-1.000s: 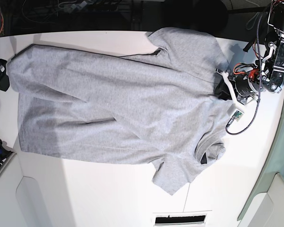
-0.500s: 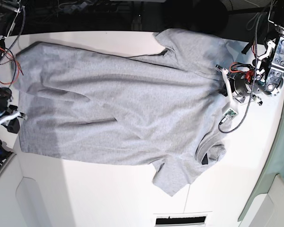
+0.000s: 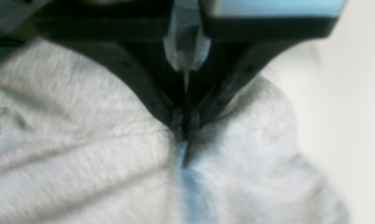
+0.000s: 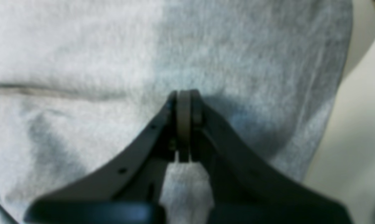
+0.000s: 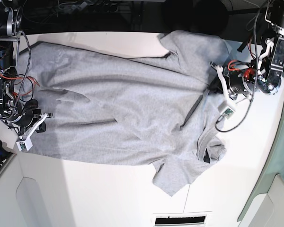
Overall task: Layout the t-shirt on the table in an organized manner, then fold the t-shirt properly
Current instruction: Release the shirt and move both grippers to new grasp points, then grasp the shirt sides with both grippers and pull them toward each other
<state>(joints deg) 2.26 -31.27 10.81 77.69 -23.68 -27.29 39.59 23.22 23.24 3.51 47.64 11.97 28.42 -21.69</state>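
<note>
You have one light heather-grey short-sleeved cotton t-shirt point(image 5: 123, 104) spread over one large flat white tabletop point(image 5: 109, 189), and it covers most of the tabletop's far half. In the base view the shirt lies sideways: its hem end is toward the view's left, its collar toward the right, one sleeve points to the tabletop's far edge and the other sleeve to the near edge. No lettering shows on the side facing up.

You have two grippers on the shirt, one at each end. The left gripper point(image 5: 213, 87) is at the collar end; in the left wrist view its tips point(image 3: 185, 124) are pressed together with a ridge of grey cloth pinched between them, and the cloth bunches up on both sides of the tips. A dark crease runs from that spot across the shirt's shoulder area in the base view.

The right gripper point(image 5: 41, 124) is at the hem end. In the right wrist view its two fingers are drawn tight together point(image 4: 184, 105) with the grey cloth lying right against them; cloth also shows in the gap behind the tips, so it holds a fold of the shirt. One strip of bare tabletop shows beside the shirt's edge there.
</note>
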